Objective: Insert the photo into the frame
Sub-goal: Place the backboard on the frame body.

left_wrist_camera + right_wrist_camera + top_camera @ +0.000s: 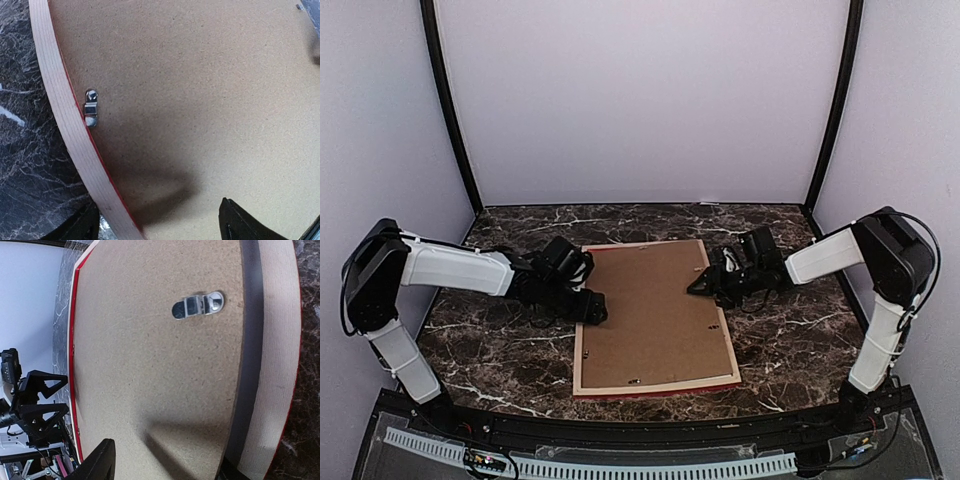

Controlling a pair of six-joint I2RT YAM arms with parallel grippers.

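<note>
While face-down on the marble table [500, 350], frame [655, 387] with left jaws and right jaws apart over opposite side edges.

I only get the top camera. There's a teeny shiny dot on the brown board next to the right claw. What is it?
Observer: The right wrist camera shows a little silver clip screwed onto the backing board, its tab pointing away from the frame rail.
Operator: Is there another one by the left claw?
Observer: Yes. The left wrist camera shows a second clip lying right beside the pale wooden rail.
Operator: Is that claw pinching the frame?
Observer: No. The left gripper is open. One finger is over the marble table, the other is over the board, and the rail is between them.
</note>
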